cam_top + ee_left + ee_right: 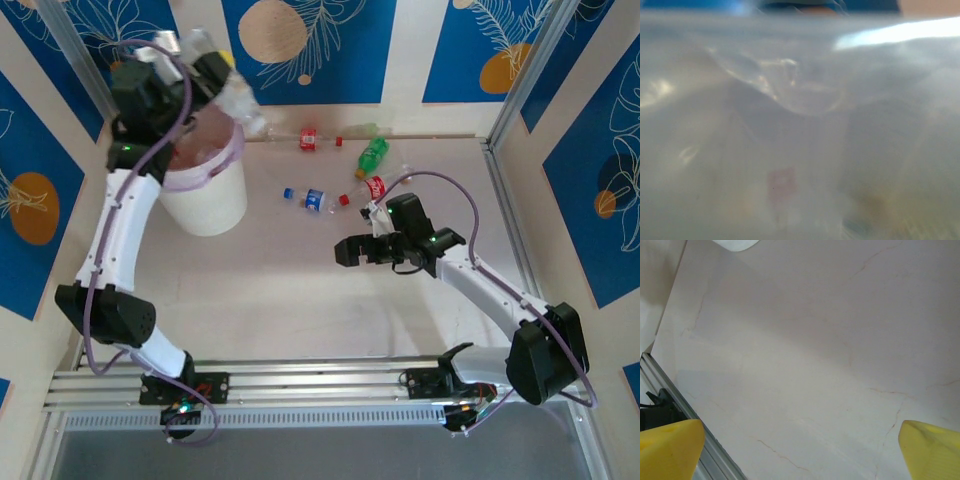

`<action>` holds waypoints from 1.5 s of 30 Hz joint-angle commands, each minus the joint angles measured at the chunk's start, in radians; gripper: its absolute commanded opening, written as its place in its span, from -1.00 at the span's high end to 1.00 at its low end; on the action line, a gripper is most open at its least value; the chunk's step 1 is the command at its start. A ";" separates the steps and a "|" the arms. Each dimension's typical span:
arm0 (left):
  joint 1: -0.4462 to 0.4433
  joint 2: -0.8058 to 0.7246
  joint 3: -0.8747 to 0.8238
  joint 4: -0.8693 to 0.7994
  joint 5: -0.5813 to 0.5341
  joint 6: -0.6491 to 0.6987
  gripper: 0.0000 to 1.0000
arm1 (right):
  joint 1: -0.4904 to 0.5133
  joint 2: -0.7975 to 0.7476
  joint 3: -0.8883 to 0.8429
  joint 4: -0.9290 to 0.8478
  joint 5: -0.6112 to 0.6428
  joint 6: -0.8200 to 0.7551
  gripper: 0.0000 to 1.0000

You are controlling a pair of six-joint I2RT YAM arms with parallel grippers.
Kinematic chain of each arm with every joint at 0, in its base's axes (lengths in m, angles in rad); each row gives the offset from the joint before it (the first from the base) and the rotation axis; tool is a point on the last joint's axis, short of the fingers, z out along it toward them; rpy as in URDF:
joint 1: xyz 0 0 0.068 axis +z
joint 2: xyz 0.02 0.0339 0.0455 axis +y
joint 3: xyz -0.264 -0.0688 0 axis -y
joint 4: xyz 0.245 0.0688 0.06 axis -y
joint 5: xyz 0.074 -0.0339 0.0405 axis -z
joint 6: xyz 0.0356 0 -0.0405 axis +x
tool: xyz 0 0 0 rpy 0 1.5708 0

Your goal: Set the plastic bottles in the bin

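Left arm: raised over the round white plastic bin (pixel 207 205), which stands at the far left of the pale marbled surface (pixel 280 295).
Left gripper (pixel 212 68): above the bin's far rim, with a crumpled clear plastic bottle (pixel 243 108) right at its tip, tilted down to the right.
Left jaws: clamped on that bottle; the left wrist view gives a blur of translucent plastic (pixel 800 130) close to the lens.
Bin lining: a translucent pink bag (pixel 222 160) folded over the rim.
Right gripper (pixel 346 251): low over the middle of the surface, pointing left, well apart from the bin.
Right jaws: spread wide with nothing between them; the yellow fingertips (pixel 670 447) sit at opposite lower corners of the right wrist view, bare surface between.
Red-labelled clear bottle (pixel 308 138): lying near the back wall, its red cap (pixel 339 141) on its right end.
Green plastic bottle (pixel 372 154): lying tilted, to the right of that cap.
Second red-labelled bottle (pixel 376 187): just behind the right arm's wrist.
Blue-labelled clear bottle (pixel 315 200): lying between the bin and the right arm, a small blue cap (pixel 288 194) to its left.
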 commanded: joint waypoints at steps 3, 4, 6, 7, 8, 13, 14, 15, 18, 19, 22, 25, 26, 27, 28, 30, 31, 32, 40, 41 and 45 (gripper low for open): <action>0.157 0.029 0.016 -0.123 -0.090 0.133 1.00 | 0.000 -0.027 0.004 -0.025 0.005 -0.049 -0.98; 0.174 0.038 0.017 -0.130 -0.106 0.153 1.00 | -0.001 -0.025 0.005 -0.034 0.011 -0.054 -0.97; 0.196 0.060 0.019 -0.152 -0.132 0.178 1.00 | -0.001 -0.021 0.005 -0.047 0.024 -0.056 -0.95; 0.202 0.072 0.021 -0.166 -0.142 0.196 1.00 | 0.000 -0.021 0.003 -0.050 0.029 -0.054 -0.94; 0.204 0.084 0.021 -0.184 -0.154 0.208 1.00 | -0.001 -0.021 0.002 -0.054 0.032 -0.054 -0.93; 0.203 0.146 0.006 -0.224 -0.143 0.247 1.00 | -0.001 -0.021 0.000 -0.071 0.044 -0.054 -0.92; 0.203 0.158 0.004 -0.234 -0.143 0.257 1.00 | 0.000 -0.022 0.000 -0.075 0.048 -0.054 -0.92; 0.203 0.168 0.000 -0.242 -0.142 0.259 1.00 | 0.000 -0.024 -0.002 -0.077 0.052 -0.053 -0.92; 0.199 0.190 -0.026 -0.247 -0.139 0.264 1.00 | 0.003 -0.027 -0.005 -0.084 0.054 -0.053 -0.92; 0.196 0.195 -0.037 -0.246 -0.139 0.264 1.00 | 0.007 -0.028 -0.006 -0.086 0.057 -0.054 -0.92; 0.191 0.216 -0.059 -0.245 -0.122 0.268 1.00 | 0.009 -0.027 -0.008 -0.089 0.068 -0.053 -0.91; 0.190 0.248 -0.058 -0.262 -0.085 0.276 1.00 | 0.025 -0.027 -0.003 -0.094 0.090 -0.067 -0.91; 0.190 0.259 -0.055 -0.276 -0.089 0.281 1.00 | 0.033 -0.027 0.002 -0.102 0.105 -0.074 -0.91; 0.190 0.266 -0.053 -0.287 -0.094 0.284 1.00 | 0.040 -0.026 0.011 -0.109 0.117 -0.078 -0.91; 0.190 0.275 -0.053 -0.297 -0.098 0.286 1.00 | 0.046 -0.024 0.019 -0.120 0.125 -0.083 -0.91; 0.190 0.295 -0.050 -0.316 -0.092 0.282 1.00 | 0.053 -0.021 0.029 -0.126 0.134 -0.089 -0.91; 0.190 0.307 -0.050 -0.324 -0.083 0.279 1.00 | 0.054 -0.019 0.033 -0.129 0.140 -0.091 -0.91; 0.189 0.320 -0.053 -0.330 -0.076 0.280 1.00 | 0.054 -0.019 0.035 -0.129 0.145 -0.095 -0.91; 0.188 0.384 -0.067 -0.338 -0.055 0.310 1.00 | 0.063 -0.022 0.021 -0.121 0.175 -0.094 -0.90; 0.188 0.389 -0.064 -0.342 -0.054 0.313 0.90 | 0.063 -0.025 0.017 -0.122 0.183 -0.095 -0.91; 0.188 0.398 -0.041 -0.370 -0.053 0.336 -0.18 | 0.064 -0.033 0.002 -0.129 0.197 -0.095 -0.90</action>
